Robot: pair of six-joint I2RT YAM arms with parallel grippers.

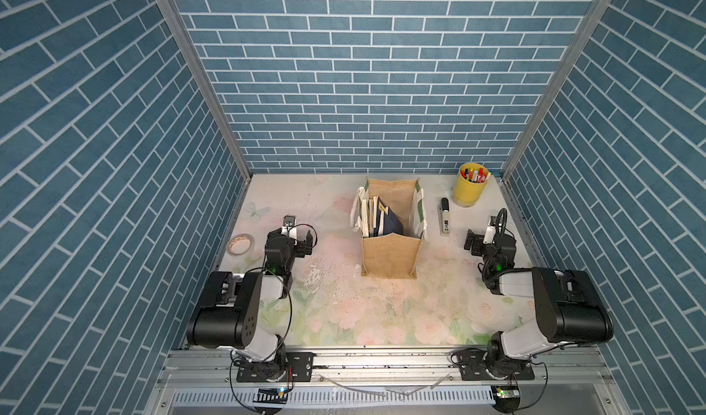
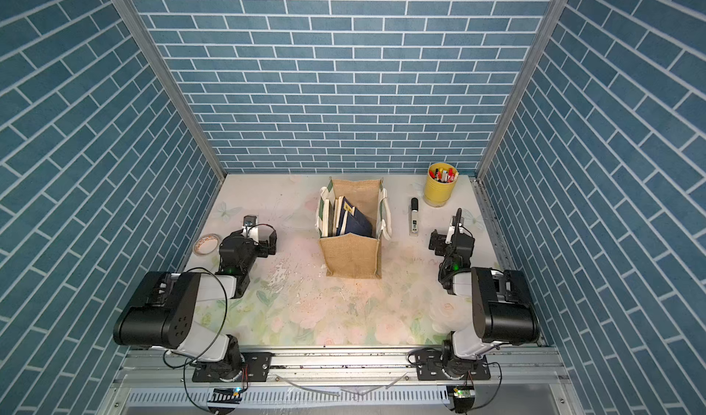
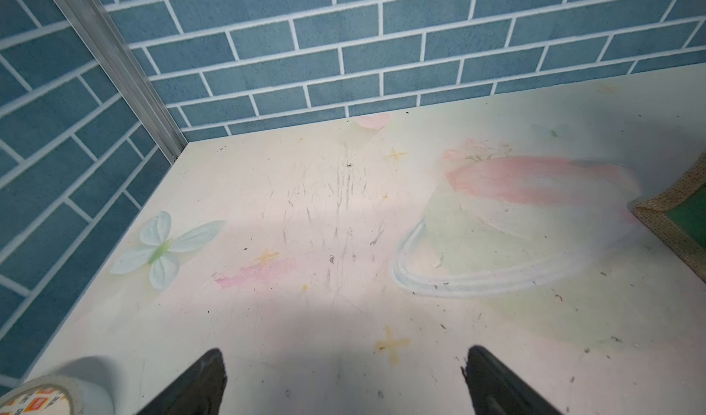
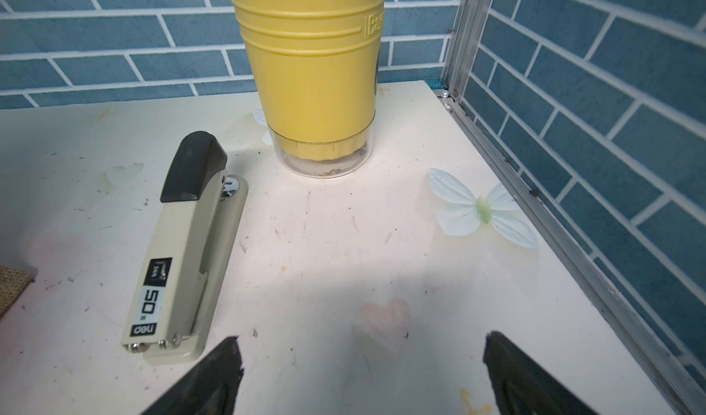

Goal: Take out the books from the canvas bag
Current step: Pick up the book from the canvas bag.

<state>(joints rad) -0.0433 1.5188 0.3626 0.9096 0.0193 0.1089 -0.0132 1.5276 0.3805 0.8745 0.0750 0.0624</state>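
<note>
**Desk:** Where was the canvas bag (image 1: 390,254) when you paused?

**Me:** It stood upright a little below the centre of the frame in both top views, on the table (image 1: 344,298) between the 2 arms. The books (image 1: 387,222) were all inside, leaning together toward the left of its open mouth, with a dark blue cover outermost.

**Desk:** And the claws?

**Me:** The left claw (image 3: 344,375) was spread wide over bare table and pinched nothing. The right claw (image 4: 363,359) was just as wide and empty, near the stapler (image 4: 183,248) and the yellow pen cup (image 4: 309,69). Both sat well apart from the bag.

**Desk:** How did you expect the books to handle?

**Me:** I judged them thin, light and floppy, with smooth covers that might slip. I'd have pinched 1 across its thickness at the top edge, near the spine where it is stiffest. The bag looked soft and light, so I feared it would lift or tip along with a book. The other claw could steady the rim.

**Desk:** Did the wrist views help?

**Me:** Barely. Only the top views looked down into the bag's mouth. My left wrist view caught 1 burlap corner with a green panel, plus the tape roll (image 3: 49,397). The right caught a scrap of burlap. Neither showed any books.
</note>
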